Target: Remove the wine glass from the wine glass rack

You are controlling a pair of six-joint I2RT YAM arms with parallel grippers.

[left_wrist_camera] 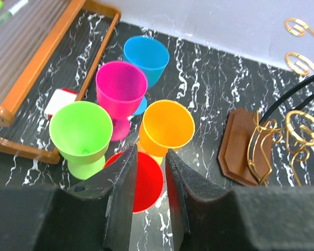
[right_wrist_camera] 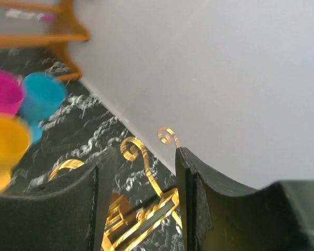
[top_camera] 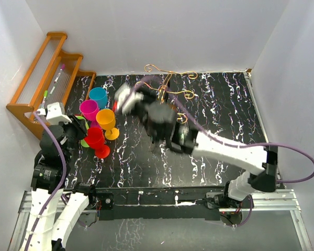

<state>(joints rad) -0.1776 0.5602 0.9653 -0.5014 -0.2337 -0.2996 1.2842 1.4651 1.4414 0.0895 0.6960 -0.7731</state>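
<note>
The wine glass rack (top_camera: 167, 86) stands at the back middle, with gold wire arms ending in curls and a dark brown base (left_wrist_camera: 240, 151). I see no glass hanging on its arms. Several plastic wine glasses stand at the left: blue (top_camera: 98, 97), magenta (top_camera: 89, 109), orange (top_camera: 106, 119), red (top_camera: 95, 137) and green (left_wrist_camera: 80, 130). My right gripper (top_camera: 140, 94) is blurred, open and empty, just left of the rack. Gold arms (right_wrist_camera: 146, 172) show between its fingers (right_wrist_camera: 144, 157). My left gripper (left_wrist_camera: 149, 151) hovers above the red glass (left_wrist_camera: 146, 180) with a narrow gap, holding nothing.
An orange-brown stepped wooden shelf (top_camera: 42, 73) with pens leans at the back left corner. A small white box (left_wrist_camera: 60, 102) lies beside its foot. White walls close the table at the back and on both sides. A purple cable (top_camera: 298, 157) loops from the right arm.
</note>
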